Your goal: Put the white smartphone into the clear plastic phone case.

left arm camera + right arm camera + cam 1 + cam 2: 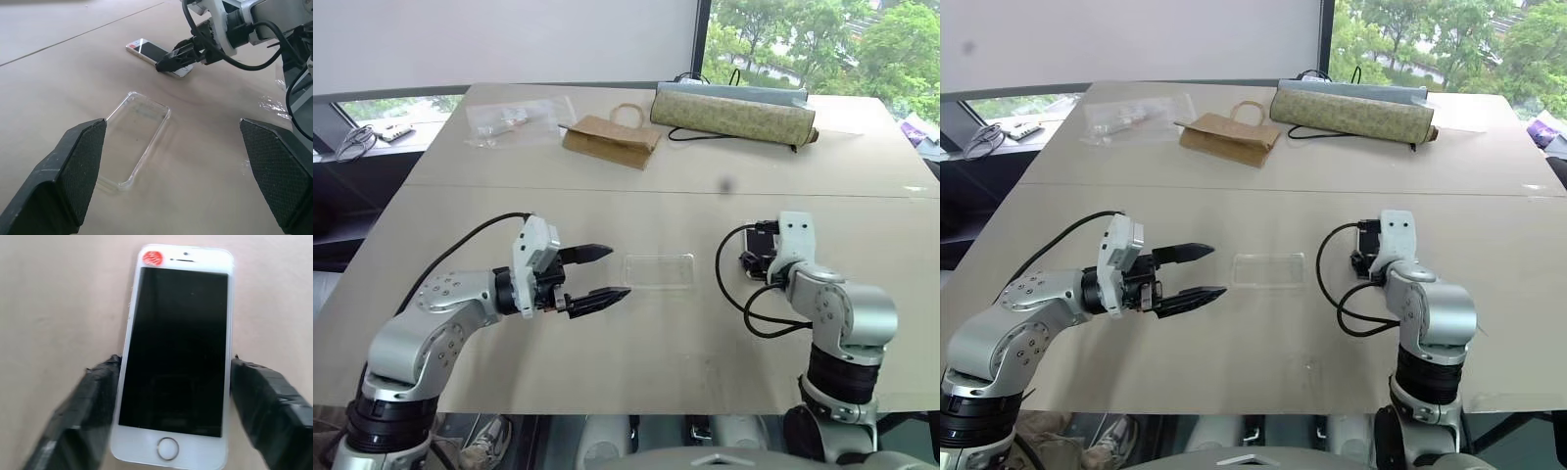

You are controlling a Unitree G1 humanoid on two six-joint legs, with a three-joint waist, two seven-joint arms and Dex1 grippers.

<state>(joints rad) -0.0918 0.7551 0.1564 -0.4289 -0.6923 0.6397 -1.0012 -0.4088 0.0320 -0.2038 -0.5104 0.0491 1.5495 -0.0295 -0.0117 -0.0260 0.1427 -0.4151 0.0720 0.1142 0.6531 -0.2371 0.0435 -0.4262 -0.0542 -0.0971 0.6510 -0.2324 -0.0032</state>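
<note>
The white smartphone (176, 357) lies screen up on the wooden table (636, 362), a red sticker near its top end. My right gripper (175, 362) reaches down over it, one black finger against each long edge, so it is shut on the phone. The clear plastic phone case (658, 270) lies flat and open side up to the left of that hand; it also shows as the case (134, 142) in the left wrist view. My left gripper (615, 272) hovers open just left of the case, pointing toward it, with nothing between its fingers.
At the far side of the table lie a brown paper bag (610, 140), a rolled mat (734, 115) and a crinkled clear plastic bag (514, 119). A black cable (744, 313) loops beside my right wrist. A seam (607, 191) crosses the tabletop.
</note>
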